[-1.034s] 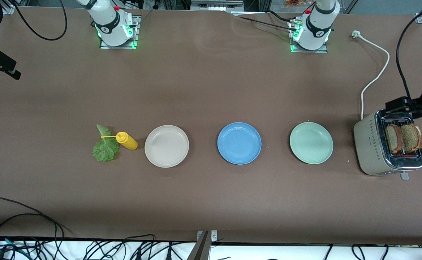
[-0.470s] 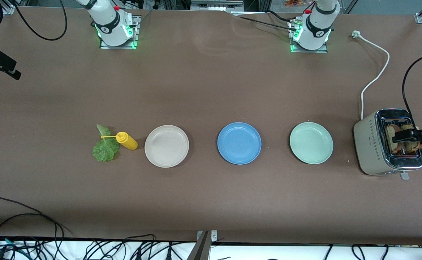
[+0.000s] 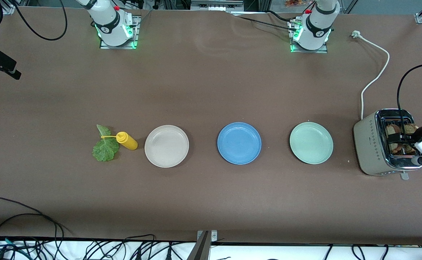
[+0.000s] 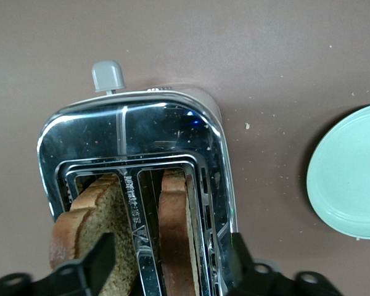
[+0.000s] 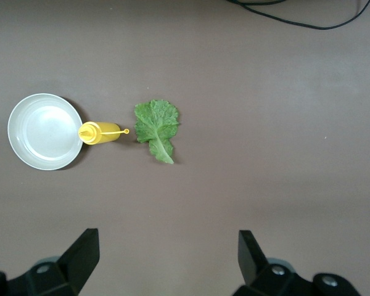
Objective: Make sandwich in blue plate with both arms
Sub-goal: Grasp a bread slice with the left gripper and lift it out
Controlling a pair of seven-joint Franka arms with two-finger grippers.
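Two bread slices (image 4: pixel 105 231) stand upright in the slots of the toaster (image 3: pixel 368 144), at the left arm's end of the table. My left gripper (image 4: pixel 169 262) is low over the toaster, and its fingers (image 4: pixel 98 262) are spread wide, one on each side of the slice nearer the mint-green plate. One finger lies against the face of the slice next to it; I cannot tell if the other finger touches anything. Nothing is lifted yet.

My right gripper (image 5: pixel 166 259) hangs with its fingers far apart and holds nothing. It is over bare table near the lettuce leaf (image 5: pixel 157 128), the yellow bottle (image 5: pixel 98 132) and the off-white plate (image 5: pixel 24 132).

The blue plate (image 3: pixel 239 143) is empty. It sits between the off-white plate and the mint-green plate (image 3: pixel 311 142).
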